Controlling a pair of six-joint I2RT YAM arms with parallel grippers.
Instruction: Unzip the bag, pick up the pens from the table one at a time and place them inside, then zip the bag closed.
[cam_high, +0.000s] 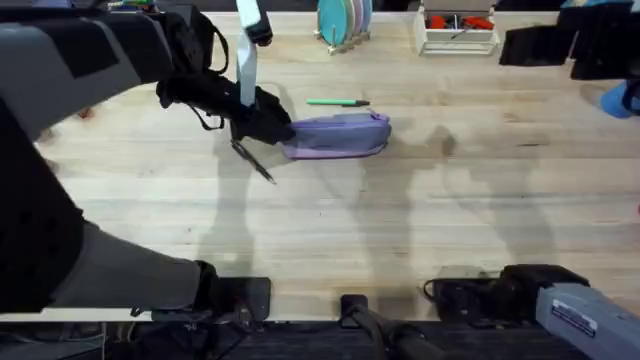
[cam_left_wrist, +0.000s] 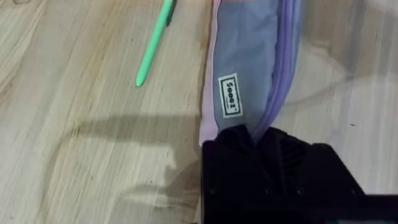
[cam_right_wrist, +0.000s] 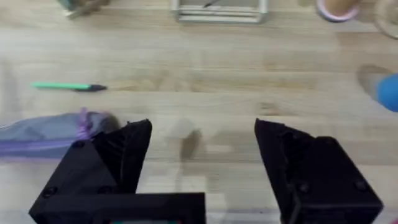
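The right end effector (cam_right_wrist: 196, 165) moves above the far right of the table, jaws spread and empty. Mid-tabletop (cam_high: 400, 240), the left end effector (cam_high: 262, 122) pinches the bag (cam_high: 340, 135) at its left end (the unzipping step, apparently); next, draw the zipper rightward. Beyond lies the green pen (cam_high: 338, 102).

far edge: plate rack (cam_high: 343, 24) | white tray (cam_high: 458, 30) | the right gripper's open fingers

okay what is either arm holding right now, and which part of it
The left gripper has its jaws closed on one end of the bag, pinching the fabric by the zipper line. The right gripper is open, holding nothing.
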